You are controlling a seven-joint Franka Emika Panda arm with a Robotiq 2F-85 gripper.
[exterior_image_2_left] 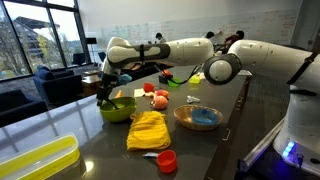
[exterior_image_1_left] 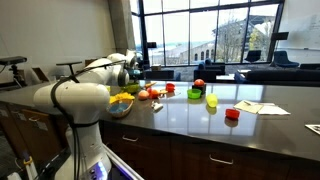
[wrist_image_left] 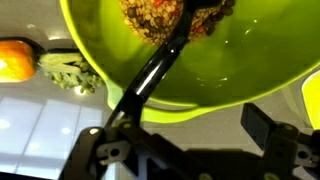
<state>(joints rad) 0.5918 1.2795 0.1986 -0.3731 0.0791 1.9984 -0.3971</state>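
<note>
**Gripper above the green bowl.** In an exterior view, the gripper (exterior_image_2_left: 106,96) is shown poised directly above the green bowl (exterior_image_2_left: 118,112), which is set close to the long edge of the counter (exterior_image_2_left: 95,138). In the wrist view, the fingers (wrist_image_left: 262,130) are seen spread wide apart, with nothing clamped between them. A black handle (wrist_image_left: 150,75) is leaned across the bowl's rim. Its lower end is brought close to the gripper, though contact cannot be told, and its upper end is lost beside a heap of loose dried beans and lentils inside the bowl. An orange toy with green leaves (wrist_image_left: 30,62) is laid on the counter just beside the bowl. A yellow cloth (exterior_image_2_left: 148,130), a blue-lined bowl (exterior_image_2_left: 198,118) and a red cup (exterior_image_2_left: 167,160) are placed toward the counter's near edge.
</note>
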